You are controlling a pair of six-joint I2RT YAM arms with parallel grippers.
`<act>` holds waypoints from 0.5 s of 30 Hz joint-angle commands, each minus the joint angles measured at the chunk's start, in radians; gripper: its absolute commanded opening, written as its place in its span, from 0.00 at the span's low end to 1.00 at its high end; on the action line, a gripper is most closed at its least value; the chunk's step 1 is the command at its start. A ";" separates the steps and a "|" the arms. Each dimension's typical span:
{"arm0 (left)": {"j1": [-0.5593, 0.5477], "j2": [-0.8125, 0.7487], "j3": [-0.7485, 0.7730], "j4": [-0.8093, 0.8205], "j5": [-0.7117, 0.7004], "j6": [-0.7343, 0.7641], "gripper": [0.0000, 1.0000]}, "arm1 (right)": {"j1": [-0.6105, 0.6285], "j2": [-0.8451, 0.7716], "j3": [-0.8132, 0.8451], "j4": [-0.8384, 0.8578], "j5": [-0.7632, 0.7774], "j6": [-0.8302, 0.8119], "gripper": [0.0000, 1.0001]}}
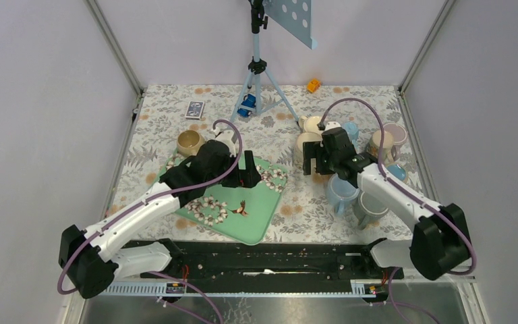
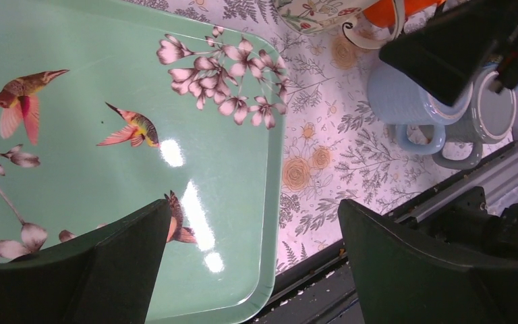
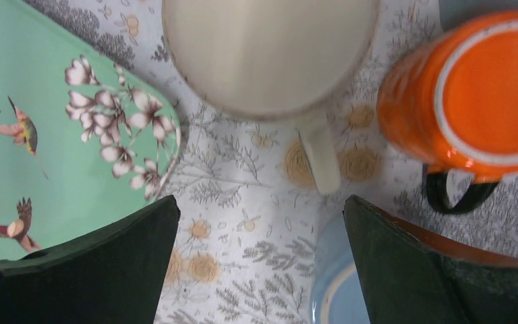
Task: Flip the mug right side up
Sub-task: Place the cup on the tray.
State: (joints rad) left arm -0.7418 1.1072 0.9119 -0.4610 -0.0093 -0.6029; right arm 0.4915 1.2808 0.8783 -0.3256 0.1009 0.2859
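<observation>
Jaws of the right gripper (image 3: 260, 209) stood spread and empty over the cream mug (image 3: 270, 54), which sat between the green tray (image 3: 54, 135) and an orange mug (image 3: 472, 88). Likely rigid, slick and breakable, it seemed best held by its handle (image 3: 320, 162) or wall. The left gripper (image 2: 255, 209) hung parted, holding nothing, above the tray.

Robot lab test cell, plain white walls (image 1: 40, 101), aluminium frame posts (image 1: 116, 47), tripod (image 1: 260, 74)
</observation>
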 commanded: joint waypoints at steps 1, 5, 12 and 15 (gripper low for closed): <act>0.001 -0.040 0.001 0.033 0.041 0.007 0.99 | -0.048 0.064 0.084 0.102 -0.043 -0.101 1.00; 0.008 -0.053 -0.004 0.014 0.036 0.024 0.99 | -0.083 0.138 0.097 0.130 -0.135 -0.129 1.00; 0.041 -0.057 -0.010 0.015 0.062 0.036 0.99 | -0.076 0.226 0.125 0.109 -0.213 -0.107 1.00; 0.046 -0.049 -0.011 0.030 0.072 0.030 0.99 | -0.021 0.243 0.147 0.081 -0.156 -0.057 1.00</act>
State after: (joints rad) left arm -0.7063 1.0725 0.9058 -0.4767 0.0292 -0.5873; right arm 0.4160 1.5093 0.9569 -0.2321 -0.0555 0.1860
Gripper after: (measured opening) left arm 0.987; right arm 0.994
